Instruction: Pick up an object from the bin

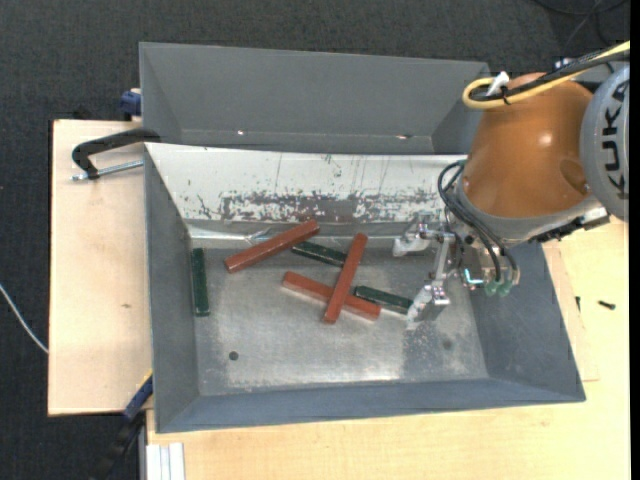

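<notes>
A robot arm (612, 138) reaches in over the right wall of the bin (300, 88). Its wrist sits under a rounded orange cover (525, 153) with a yellow cable (545, 81) looped on top. Below the cover, the gripper (425, 271) hangs low over the right part of the bin floor, its two metal fingers (432, 296) spread apart.

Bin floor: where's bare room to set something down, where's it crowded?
Free: the front strip of floor between the crossed red-brown sticks and the near wall; also the patch between the dark green stick at the left wall and that cross. Crowded: centre-back, where red-brown and green sticks cluster, and right, by the gripper.
</notes>
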Robot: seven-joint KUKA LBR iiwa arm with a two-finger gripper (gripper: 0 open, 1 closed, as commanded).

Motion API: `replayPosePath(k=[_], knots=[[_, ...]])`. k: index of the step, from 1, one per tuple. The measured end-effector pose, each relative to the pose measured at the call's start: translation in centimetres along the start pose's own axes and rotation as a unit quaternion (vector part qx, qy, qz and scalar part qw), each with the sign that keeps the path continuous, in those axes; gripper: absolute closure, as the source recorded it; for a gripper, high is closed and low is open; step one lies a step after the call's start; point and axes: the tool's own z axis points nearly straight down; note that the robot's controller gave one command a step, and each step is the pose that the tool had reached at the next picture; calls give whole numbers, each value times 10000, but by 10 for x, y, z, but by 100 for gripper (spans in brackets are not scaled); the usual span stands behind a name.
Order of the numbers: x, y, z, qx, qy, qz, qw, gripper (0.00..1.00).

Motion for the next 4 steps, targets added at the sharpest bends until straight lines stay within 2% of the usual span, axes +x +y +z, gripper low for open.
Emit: replayPosePath(k=[1, 2, 3, 4], knots=[[-1, 0, -4, 0, -33, 0, 10000, 0], [-13, -1, 34, 4, -80, -230, 9997, 0], [-12, 7, 129, -4, -209, -420, 9989, 100], [-12, 7, 129, -3, -205, -421, 9989, 100]])
